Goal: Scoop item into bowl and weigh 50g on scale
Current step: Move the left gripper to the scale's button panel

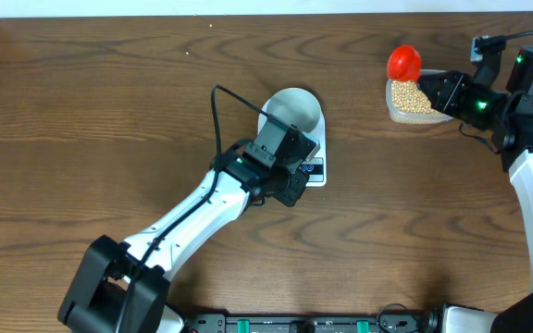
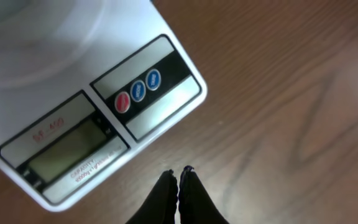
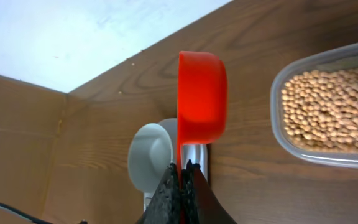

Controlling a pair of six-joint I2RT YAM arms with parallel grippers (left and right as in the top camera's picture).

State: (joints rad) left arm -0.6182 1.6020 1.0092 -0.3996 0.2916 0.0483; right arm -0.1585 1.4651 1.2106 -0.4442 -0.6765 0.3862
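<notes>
I'm pinching the red plastic scoop (image 3: pixel 201 93) by its handle in the right claw (image 3: pixel 183 168). The small tan beans (image 3: pixel 328 106) are lying just beside it, at wrist-frame right, in the clear plastic tub (image 3: pixel 278 93). The left claw (image 2: pixel 179 175) is hovering pressed together by the flat white scale (image 2: pixel 166 102).

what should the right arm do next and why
Probably dip the red scoop into the beans in the clear tub: the right claw is shut on its handle, it hangs beside the tub, and the bowl on the scale looks empty.
</notes>
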